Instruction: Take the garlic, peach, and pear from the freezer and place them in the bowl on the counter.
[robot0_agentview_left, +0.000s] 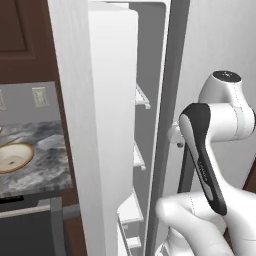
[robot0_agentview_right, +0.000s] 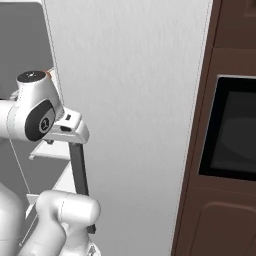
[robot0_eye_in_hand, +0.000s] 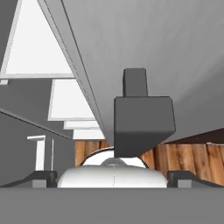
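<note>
The freezer (robot0_agentview_left: 142, 100) stands open, its white shelves showing between the swung-out door (robot0_agentview_left: 110, 125) and a grey upright. My gripper (robot0_eye_in_hand: 113, 175) is open, its fingertips (robot0_eye_in_hand: 41, 177) spread wide, right in front of a dark door handle (robot0_eye_in_hand: 144, 122). From the right base view the gripper (robot0_agentview_right: 70, 131) sits at the top of that handle (robot0_agentview_right: 77, 170). The bowl (robot0_agentview_left: 15, 157), cream inside with a tan rim, rests on the dark marbled counter (robot0_agentview_left: 47, 167) far left. The garlic, peach and pear are hidden.
A broad pale grey refrigerator door (robot0_agentview_right: 135, 100) stands right of the handle. Dark brown cabinets with a black oven window (robot0_agentview_right: 232, 130) lie further right. The open freezer door stands between my arm (robot0_agentview_left: 202, 155) and the counter. A wall outlet (robot0_agentview_left: 39, 97) is above the counter.
</note>
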